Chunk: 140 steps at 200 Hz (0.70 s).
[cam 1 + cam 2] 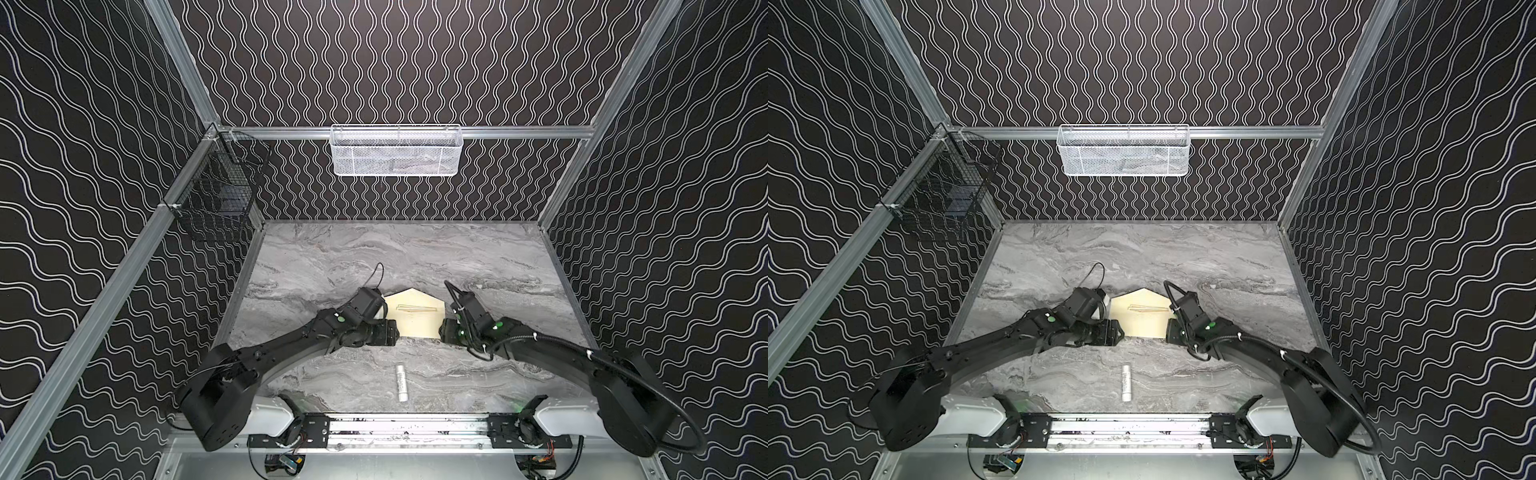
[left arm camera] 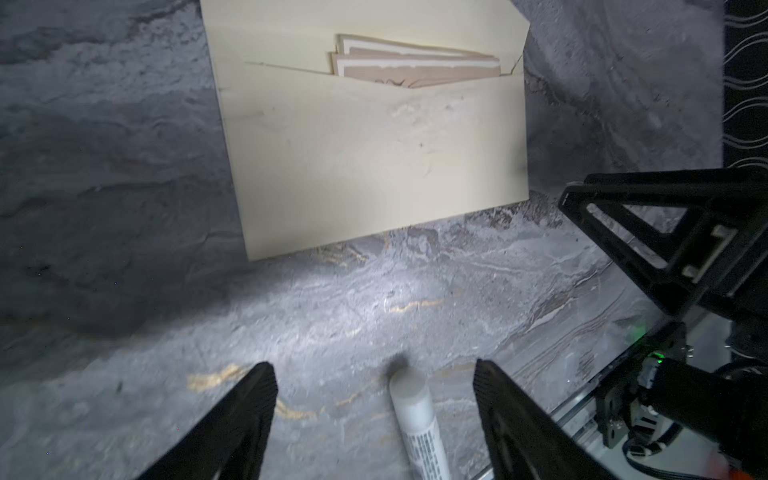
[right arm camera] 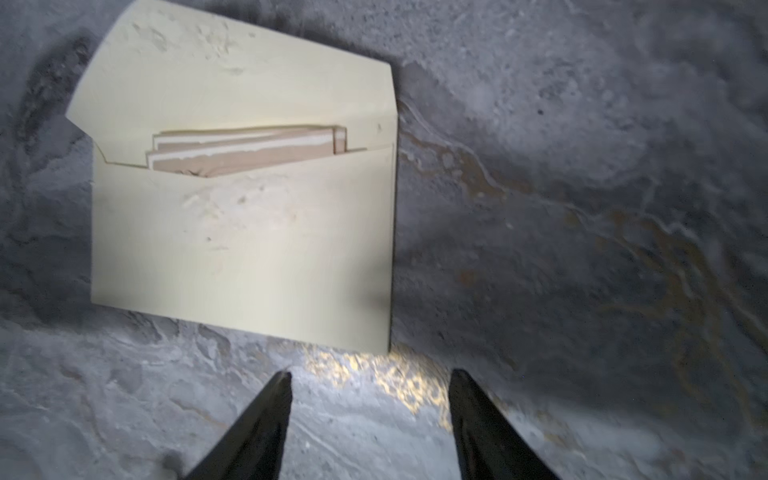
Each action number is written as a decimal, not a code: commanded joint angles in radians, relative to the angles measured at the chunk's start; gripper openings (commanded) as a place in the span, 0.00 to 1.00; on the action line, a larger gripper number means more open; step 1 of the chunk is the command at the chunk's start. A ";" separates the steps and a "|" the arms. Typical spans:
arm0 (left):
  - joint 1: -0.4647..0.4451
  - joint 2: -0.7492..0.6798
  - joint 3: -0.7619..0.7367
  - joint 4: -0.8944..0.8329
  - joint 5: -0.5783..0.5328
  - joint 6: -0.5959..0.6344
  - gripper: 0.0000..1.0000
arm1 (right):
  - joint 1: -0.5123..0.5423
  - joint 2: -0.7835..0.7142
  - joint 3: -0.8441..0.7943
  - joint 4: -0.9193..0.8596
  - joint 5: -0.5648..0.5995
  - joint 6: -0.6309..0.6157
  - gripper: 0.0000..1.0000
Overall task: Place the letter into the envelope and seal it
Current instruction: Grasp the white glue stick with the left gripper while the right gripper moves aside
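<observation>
The pale cream envelope [image 1: 415, 322] [image 1: 1140, 324] lies flat mid-table with its pointed flap open towards the back wall. The tan letter [image 2: 415, 68] [image 3: 249, 156] sits folded inside the pocket, with only its top edges showing above the pocket's rim. My left gripper [image 2: 374, 365] hovers by the envelope's [image 2: 374, 166] near left corner, open and holding nothing. My right gripper [image 3: 372, 374] hovers just off the near right corner of the envelope [image 3: 249, 249], also open and empty. In both top views the wrists hide the fingers.
A small white cylindrical stick [image 1: 402, 383] [image 1: 1126, 383] [image 2: 419, 424] lies on the marble table between the envelope and the front rail. On the back rail hangs a white mesh basket [image 1: 395, 151], and a black wire basket [image 1: 216, 195] is mounted on the left rail.
</observation>
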 commanded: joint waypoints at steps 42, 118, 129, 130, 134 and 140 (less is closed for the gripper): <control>-0.283 0.000 0.120 -0.258 -0.156 -0.235 0.80 | 0.099 -0.162 -0.062 -0.088 0.112 0.013 0.95; -0.404 0.216 0.239 -0.360 -0.137 -0.275 0.75 | 0.095 -0.314 -0.058 -0.046 0.069 -0.076 1.00; -0.407 0.262 0.268 -0.363 -0.134 -0.263 0.75 | 0.090 -0.302 -0.034 -0.054 0.073 -0.087 1.00; -0.408 0.265 0.271 -0.366 -0.135 -0.262 0.74 | 0.090 -0.301 -0.034 -0.054 0.073 -0.087 1.00; -0.409 0.280 0.278 -0.373 -0.137 -0.264 0.74 | 0.087 -0.295 -0.028 -0.054 0.073 -0.091 1.00; -0.409 0.297 0.285 -0.376 -0.135 -0.261 0.72 | 0.081 -0.287 -0.024 -0.054 0.072 -0.096 1.00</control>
